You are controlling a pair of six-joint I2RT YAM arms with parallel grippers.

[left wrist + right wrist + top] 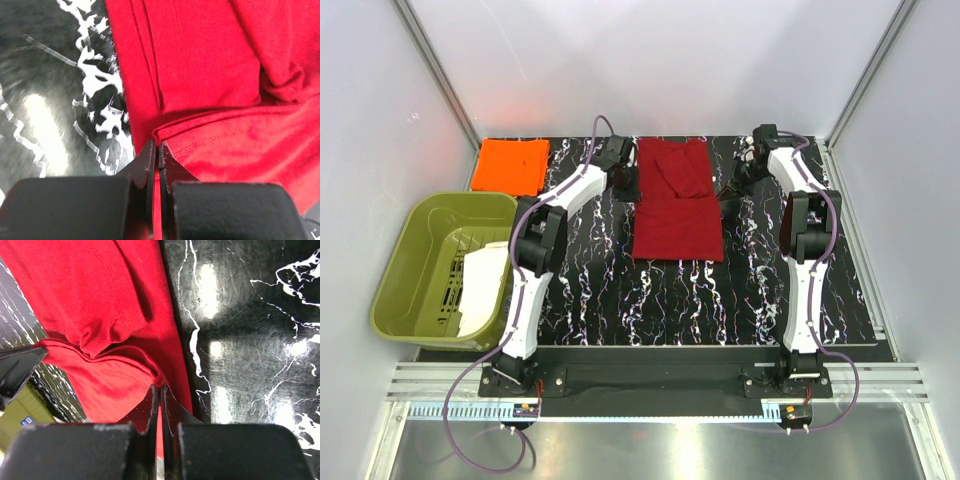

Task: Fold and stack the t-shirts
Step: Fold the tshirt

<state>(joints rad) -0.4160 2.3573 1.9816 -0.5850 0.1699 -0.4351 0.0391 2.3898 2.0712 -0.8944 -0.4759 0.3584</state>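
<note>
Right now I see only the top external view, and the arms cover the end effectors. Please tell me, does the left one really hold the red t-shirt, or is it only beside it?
Observer: It holds it. In the left wrist view, the left end effector is shut on the side edge of the red t-shirt, and red cloth shows between the fingers.
Operator: And the right side?
Observer: The same. The right end effector is shut on the opposite edge, with cloth pinched in the same way.
Operator: Does the cloth lie flat near the grips?
Observer: Not fully. In the right wrist view, a folded flap bunches into wrinkles just ahead of the fingers.
</note>
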